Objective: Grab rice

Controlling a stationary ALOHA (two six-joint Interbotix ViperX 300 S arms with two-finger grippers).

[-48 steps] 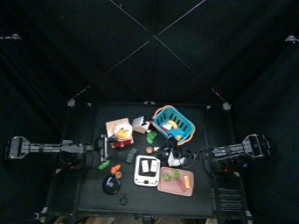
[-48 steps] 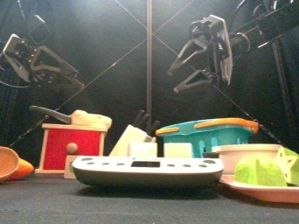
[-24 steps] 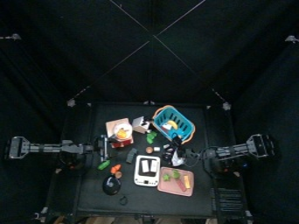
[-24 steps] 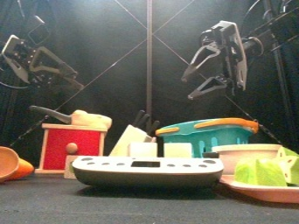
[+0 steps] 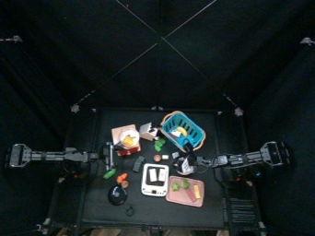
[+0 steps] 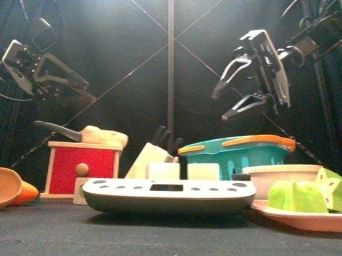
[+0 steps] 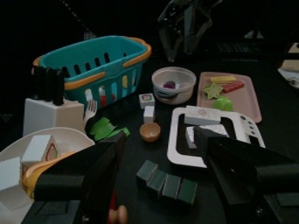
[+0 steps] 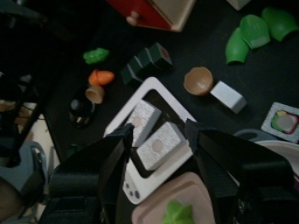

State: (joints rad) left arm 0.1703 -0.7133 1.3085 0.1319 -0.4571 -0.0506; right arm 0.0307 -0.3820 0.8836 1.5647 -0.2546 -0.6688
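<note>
Right gripper [image 5: 185, 165] in the top view sits over the table's right half, between the teal basket [image 5: 182, 128] and the pink tray [image 5: 189, 192], just right of the white scale [image 5: 154, 178]. The left arm rests out at the left edge.

Front view: the right gripper [image 6: 230, 102] hangs high, its 2 jaws spread wide and holding nothing. The rice bowl [image 6: 283, 177], white, stands on the table well below it, slightly to the right, behind the tray. Left gripper [image 6: 36, 74] hangs high on the left.

Left wrist view: the left gripper's 2 jaws stand wide apart, empty. The rice bowl [image 7: 176, 80] stands between basket and tray, a purple piece inside, with the right gripper [image 7: 187, 28] above it.

Right wrist view: the wide jaws frame the scale [image 8: 158, 140]; the rice bowl [image 8: 281, 123] peeks in at the picture's edge, outside the jaws.
</note>
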